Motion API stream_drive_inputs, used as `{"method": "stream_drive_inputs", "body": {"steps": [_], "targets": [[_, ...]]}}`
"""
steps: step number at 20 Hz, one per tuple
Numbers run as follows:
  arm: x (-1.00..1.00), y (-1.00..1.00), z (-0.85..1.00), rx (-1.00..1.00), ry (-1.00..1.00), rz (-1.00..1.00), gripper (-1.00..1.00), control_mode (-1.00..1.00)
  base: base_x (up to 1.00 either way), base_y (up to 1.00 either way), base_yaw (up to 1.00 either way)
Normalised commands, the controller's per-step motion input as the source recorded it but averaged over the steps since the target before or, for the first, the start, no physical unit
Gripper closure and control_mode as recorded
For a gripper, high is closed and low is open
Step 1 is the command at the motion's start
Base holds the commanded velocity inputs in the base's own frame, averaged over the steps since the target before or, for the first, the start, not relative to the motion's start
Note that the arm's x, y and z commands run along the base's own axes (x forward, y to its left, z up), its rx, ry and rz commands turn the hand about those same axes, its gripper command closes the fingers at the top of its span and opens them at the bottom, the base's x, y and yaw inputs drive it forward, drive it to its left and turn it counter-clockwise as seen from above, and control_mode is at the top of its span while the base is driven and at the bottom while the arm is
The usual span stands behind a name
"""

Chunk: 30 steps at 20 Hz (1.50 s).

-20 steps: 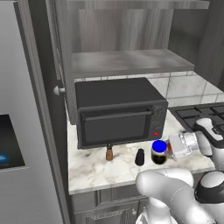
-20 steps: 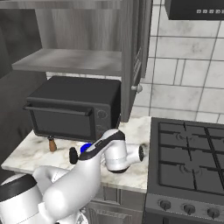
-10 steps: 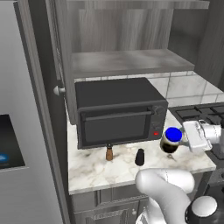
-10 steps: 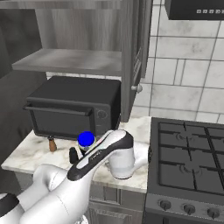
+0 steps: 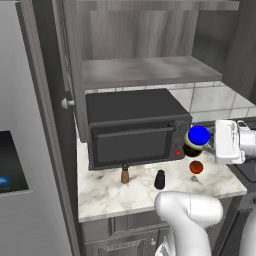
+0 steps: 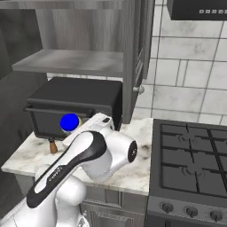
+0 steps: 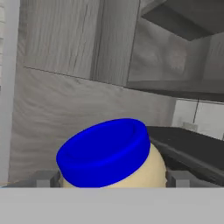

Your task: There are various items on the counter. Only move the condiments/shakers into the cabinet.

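— What has the hand (image 5: 207, 142) got?
— It grips the cream jar (image 5: 196, 141) by its sides, blue lid up, raised off the worktop (image 5: 110, 192) beside the toaster oven (image 5: 135, 127).
— And the rest?
— Tomato (image 5: 196, 167) just at 6 o'clock below; black shaker (image 5: 159, 179) and wooden shaker (image 5: 125, 175) toward 8 o'clock; cabinet (image 5: 145, 70) shelf at 11 o'clock

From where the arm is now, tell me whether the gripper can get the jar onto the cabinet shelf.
Probably yes. The gripper holds the jar lifted off the counter, the cabinet is open, and its shelf looks bare above the toaster oven.
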Motion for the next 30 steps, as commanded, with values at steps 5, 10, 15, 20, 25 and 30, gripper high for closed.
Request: {"method": "stream_drive_inputs", "body": {"steps": [5, 10, 15, 20, 25, 30], "targets": [[0.0, 0.27, 1.0, 0.01, -0.04, -0.19, 1.0, -1.0, 0.0, 0.0, 0.0], [0.05, 0.2, 1.0, 0.06, 0.0, -0.19, 1.0, -1.0, 0.0, 0.0, 0.0], [0.41, 0.08, 1.0, 0.15, 0.08, -0.17, 1.0, -1.0, 0.0, 0.0, 0.0], [0.52, 0.0, 1.0, 0.25, 0.18, -0.16, 1.0, -1.0, 0.0, 0.0, 0.0], [0.49, -0.12, 0.86, 0.25, 0.22, -0.06, 1.0, -1.0, 0.0, 0.0, 0.0], [0.03, -0.01, 0.0, 0.01, 0.02, 0.0, 1.0, -1.0, 0.0, 0.0, 0.0]]}}
